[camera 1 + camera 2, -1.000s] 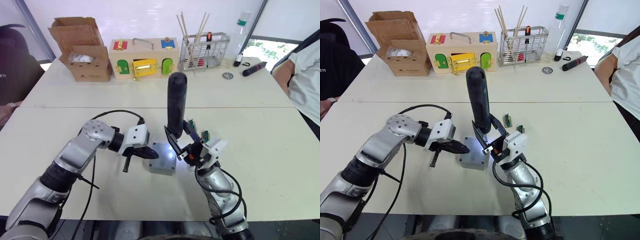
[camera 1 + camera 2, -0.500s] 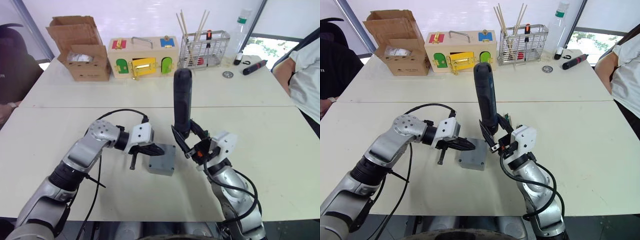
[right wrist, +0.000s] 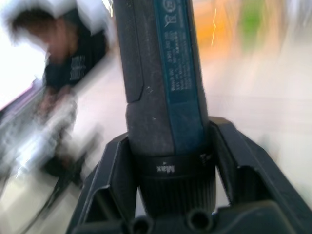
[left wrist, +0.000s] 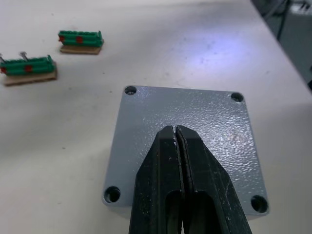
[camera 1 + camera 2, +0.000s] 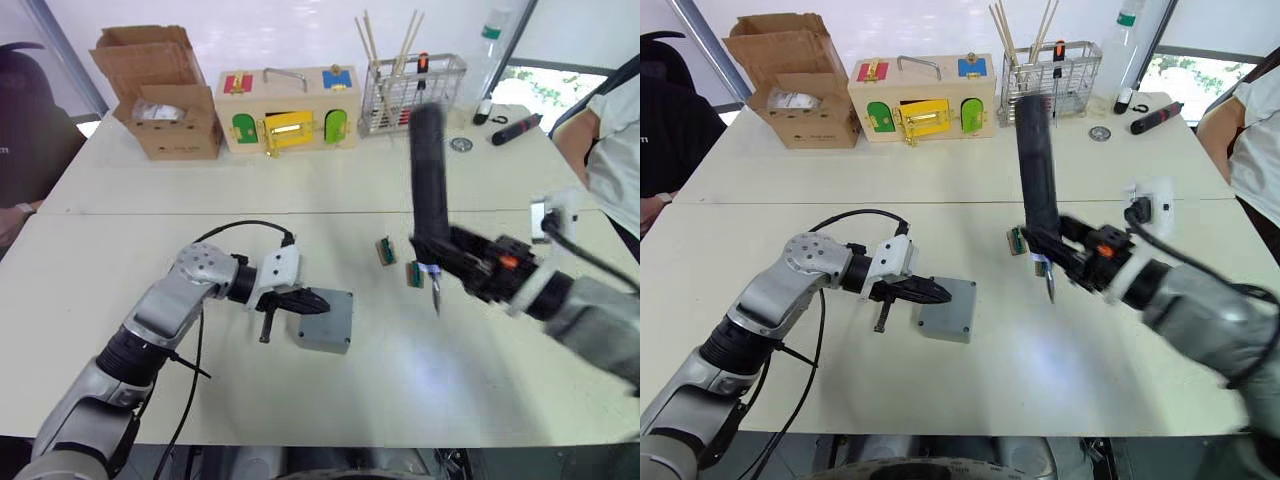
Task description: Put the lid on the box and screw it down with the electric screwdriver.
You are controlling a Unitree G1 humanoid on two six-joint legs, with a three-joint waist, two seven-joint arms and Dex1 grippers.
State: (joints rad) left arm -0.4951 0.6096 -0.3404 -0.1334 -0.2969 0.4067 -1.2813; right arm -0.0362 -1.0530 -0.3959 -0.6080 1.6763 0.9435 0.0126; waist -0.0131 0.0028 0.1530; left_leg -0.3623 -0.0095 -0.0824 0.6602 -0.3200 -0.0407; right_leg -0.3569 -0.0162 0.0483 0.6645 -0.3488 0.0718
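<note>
The grey box stands on the white table near its front. The lid lies flat on it, its corner holes showing. My left gripper is shut, and its fingertips rest on the middle of the lid. To the right, off the box, my right gripper is shut on the electric screwdriver. The tool stands upright, and its metal bit points down above bare table. In the right wrist view the dark blue body sits between the two fingers.
Two small green connector blocks lie just behind the bit. Along the back stand a cardboard box, a wooden box with coloured doors and a wire rack. A black-and-red pen tool lies near a person's sleeve.
My right arm has swung right, away from the box, carrying the screwdriver; its light now falls on bare table. The left gripper has stayed on the lid.
</note>
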